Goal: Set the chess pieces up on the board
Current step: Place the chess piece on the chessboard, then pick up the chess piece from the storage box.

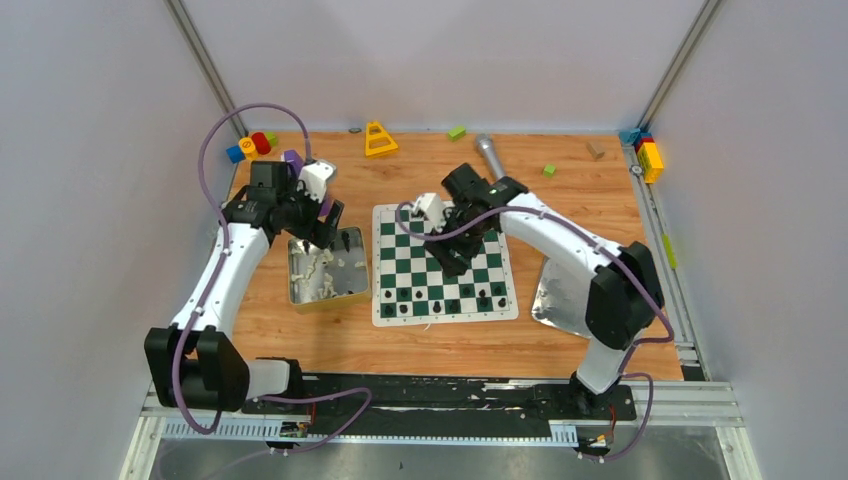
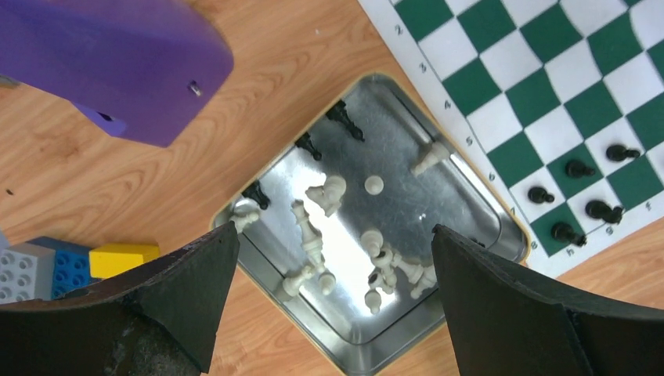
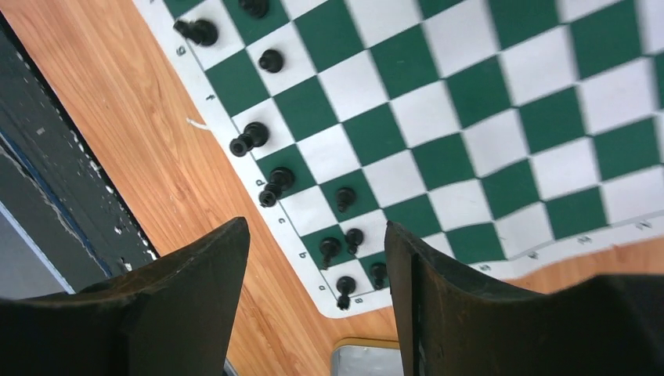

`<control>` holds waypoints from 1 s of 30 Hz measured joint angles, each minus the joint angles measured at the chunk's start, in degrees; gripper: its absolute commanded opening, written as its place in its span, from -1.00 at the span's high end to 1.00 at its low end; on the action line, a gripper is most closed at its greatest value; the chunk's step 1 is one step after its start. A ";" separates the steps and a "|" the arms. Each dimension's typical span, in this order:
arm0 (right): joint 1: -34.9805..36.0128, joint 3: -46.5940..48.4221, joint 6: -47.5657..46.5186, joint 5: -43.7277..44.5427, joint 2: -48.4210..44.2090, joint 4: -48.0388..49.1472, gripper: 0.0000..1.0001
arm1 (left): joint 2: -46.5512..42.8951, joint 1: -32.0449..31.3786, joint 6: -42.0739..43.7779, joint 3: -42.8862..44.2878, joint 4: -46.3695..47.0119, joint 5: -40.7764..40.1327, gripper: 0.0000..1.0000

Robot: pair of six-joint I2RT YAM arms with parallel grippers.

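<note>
Hovering over tray (image 2: pixel 463 205): left gripper (image 2: pixel 335 231) spread, empty | white chess pieces (image 2: pixel 309 229) lie heaped in tray; a pinch may lift two | board (image 3: pixel 470 117): black pieces (image 3: pixel 250 139) along near edge | right gripper (image 3: pixel 315 227) spread above them; descent may topple one.

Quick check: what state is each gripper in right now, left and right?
Left gripper: open, empty, above the metal tray.
Right gripper: open, empty, above the board.
</note>
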 measured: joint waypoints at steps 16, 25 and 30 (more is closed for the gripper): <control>-13.70 -8.92 3.13 -9.64 -10.97 11.98 -0.22 | 9.73 0.00 4.13 -6.12 -2.95 -1.84 -0.92; -17.03 -14.69 4.11 -12.26 -11.23 17.62 -0.19 | 9.40 -0.02 -1.42 -8.33 4.35 -1.64 -0.55; -17.05 -14.80 4.15 -12.70 -11.23 19.58 -0.17 | 9.18 -1.29 -5.38 -8.35 7.65 -2.12 -0.37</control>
